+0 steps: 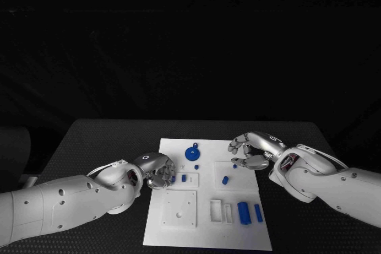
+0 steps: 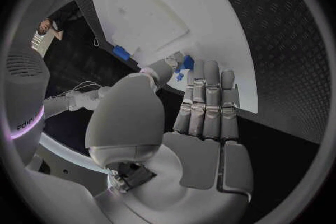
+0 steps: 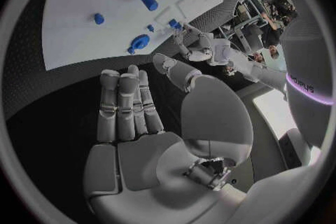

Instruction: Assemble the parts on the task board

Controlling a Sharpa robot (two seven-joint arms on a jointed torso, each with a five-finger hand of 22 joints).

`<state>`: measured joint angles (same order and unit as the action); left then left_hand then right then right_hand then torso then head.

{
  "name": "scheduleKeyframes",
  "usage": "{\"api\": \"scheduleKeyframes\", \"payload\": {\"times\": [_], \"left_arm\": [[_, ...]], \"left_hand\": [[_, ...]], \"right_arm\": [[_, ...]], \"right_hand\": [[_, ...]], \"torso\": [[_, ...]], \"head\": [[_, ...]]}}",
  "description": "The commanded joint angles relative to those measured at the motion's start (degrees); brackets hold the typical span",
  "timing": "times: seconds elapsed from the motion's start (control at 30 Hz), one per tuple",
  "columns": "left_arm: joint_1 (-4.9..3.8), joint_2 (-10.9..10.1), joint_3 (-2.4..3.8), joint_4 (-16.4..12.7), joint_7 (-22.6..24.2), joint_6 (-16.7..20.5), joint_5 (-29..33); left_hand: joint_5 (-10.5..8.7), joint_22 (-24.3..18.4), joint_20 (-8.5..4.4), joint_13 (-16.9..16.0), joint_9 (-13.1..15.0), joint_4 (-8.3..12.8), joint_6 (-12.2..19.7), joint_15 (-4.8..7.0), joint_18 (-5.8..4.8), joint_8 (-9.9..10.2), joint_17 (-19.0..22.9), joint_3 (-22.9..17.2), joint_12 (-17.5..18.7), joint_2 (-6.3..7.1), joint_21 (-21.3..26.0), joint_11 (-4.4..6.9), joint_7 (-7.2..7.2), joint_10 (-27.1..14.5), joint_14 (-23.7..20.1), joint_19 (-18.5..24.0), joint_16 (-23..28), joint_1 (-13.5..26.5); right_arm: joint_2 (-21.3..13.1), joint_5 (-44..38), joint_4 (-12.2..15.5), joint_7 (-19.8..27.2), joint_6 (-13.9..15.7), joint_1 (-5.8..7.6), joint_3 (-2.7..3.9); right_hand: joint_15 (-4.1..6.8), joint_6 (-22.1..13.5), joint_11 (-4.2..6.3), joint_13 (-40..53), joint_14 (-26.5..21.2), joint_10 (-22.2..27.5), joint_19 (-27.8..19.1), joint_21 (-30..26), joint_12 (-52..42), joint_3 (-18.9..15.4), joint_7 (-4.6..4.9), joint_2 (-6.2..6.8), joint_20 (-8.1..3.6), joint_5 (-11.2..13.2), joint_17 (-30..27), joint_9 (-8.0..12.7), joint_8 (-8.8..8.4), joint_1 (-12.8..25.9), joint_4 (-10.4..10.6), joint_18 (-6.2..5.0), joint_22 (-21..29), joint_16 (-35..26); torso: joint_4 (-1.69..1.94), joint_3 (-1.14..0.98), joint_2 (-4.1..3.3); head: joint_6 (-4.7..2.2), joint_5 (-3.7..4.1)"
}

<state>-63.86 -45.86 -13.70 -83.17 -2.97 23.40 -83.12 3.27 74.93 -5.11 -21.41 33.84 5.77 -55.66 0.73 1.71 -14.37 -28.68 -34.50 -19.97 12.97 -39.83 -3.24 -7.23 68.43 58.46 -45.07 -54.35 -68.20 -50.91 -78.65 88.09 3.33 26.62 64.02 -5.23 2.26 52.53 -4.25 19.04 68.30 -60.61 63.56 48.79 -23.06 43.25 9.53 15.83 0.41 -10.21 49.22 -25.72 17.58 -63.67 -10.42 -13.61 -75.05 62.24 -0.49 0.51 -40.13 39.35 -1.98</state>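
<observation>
A: From the head camera, where did things sit?

B: The task board lay mid-table. The left hand hovered at its left edge, just beside a small blue part; I couldn't tell if it gripped anything. The right hand, fingers curled, seemed empty near the blue round part.

A: And the left wrist camera?

B: Fingers straight, blue part at their tips, the hand apparently unladen.

A: Right wrist?

B: Released, parts well ahead. They looked light, stiff, slick: pinch the sides.
</observation>
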Motion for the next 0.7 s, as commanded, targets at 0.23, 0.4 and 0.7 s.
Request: {"api": "scheduleKeyframes", "payload": {"times": [0.23,0.4,0.7], "left_arm": [[0.13,0.5,-0.11,0.0,-0.8,-2.3,-0.4],[0.14,0.6,-0.11,0.1,-1.5,-1.8,-1.0],[0.14,0.6,-0.11,0.4,-2.5,-1.1,-2.4]], "left_hand": [[-0.29,0.6,-1.46,-0.2,-0.1,-0.9,-0.6,0.28,-0.74,0.2,-0.2,0.0,0.2,-1.28,0.4,0.13,0.07,0.0,0.1,-0.4,0.0,0.2],[-0.29,0.7,-1.50,-0.3,-0.1,-1.1,-0.9,0.33,-0.72,0.0,-0.3,0.1,0.1,-1.75,0.5,0.24,0.22,0.2,0.1,-0.4,-0.1,0.1],[-0.28,0.9,-1.62,-0.4,-0.2,-1.0,-1.1,0.46,-0.68,0.0,-0.4,0.1,0.2,-3.16,0.6,0.35,0.35,0.4,0.3,-0.6,-0.2,-0.7]], "right_arm": [[0.0,-0.1,0.1,0.5,-0.3,-0.03,0.02],[0.0,0.0,0.1,0.5,-0.3,-0.03,0.02],[-0.1,0.0,0.2,0.5,-0.4,-0.03,0.02]], "right_hand": [[-0.19,-0.5,-0.07,-0.1,0.0,-0.4,0.2,-0.4,0.4,0.0,-0.06,0.45,-0.14,-0.3,-0.1,0.1,0.31,0.3,0.3,-1.39,-0.3,0.4],[-0.19,-0.5,-0.07,-0.1,0.0,-0.5,0.2,-0.4,0.4,0.0,-0.06,0.44,-0.14,-0.3,-0.1,0.1,0.31,0.3,0.4,-1.39,-0.3,0.4],[-0.15,-0.4,-0.03,-0.4,-0.1,-0.7,0.3,-0.6,0.6,0.3,-0.13,0.41,-0.15,0.2,-0.2,0.1,0.39,0.1,0.7,-1.39,-0.3,0.4]], "torso": [[0.00,-0.02,-0.01],[-0.01,-0.02,-0.01],[-0.03,0.00,-0.02]], "head": [[0.14,0.00],[0.12,0.01],[0.10,0.01]]}}
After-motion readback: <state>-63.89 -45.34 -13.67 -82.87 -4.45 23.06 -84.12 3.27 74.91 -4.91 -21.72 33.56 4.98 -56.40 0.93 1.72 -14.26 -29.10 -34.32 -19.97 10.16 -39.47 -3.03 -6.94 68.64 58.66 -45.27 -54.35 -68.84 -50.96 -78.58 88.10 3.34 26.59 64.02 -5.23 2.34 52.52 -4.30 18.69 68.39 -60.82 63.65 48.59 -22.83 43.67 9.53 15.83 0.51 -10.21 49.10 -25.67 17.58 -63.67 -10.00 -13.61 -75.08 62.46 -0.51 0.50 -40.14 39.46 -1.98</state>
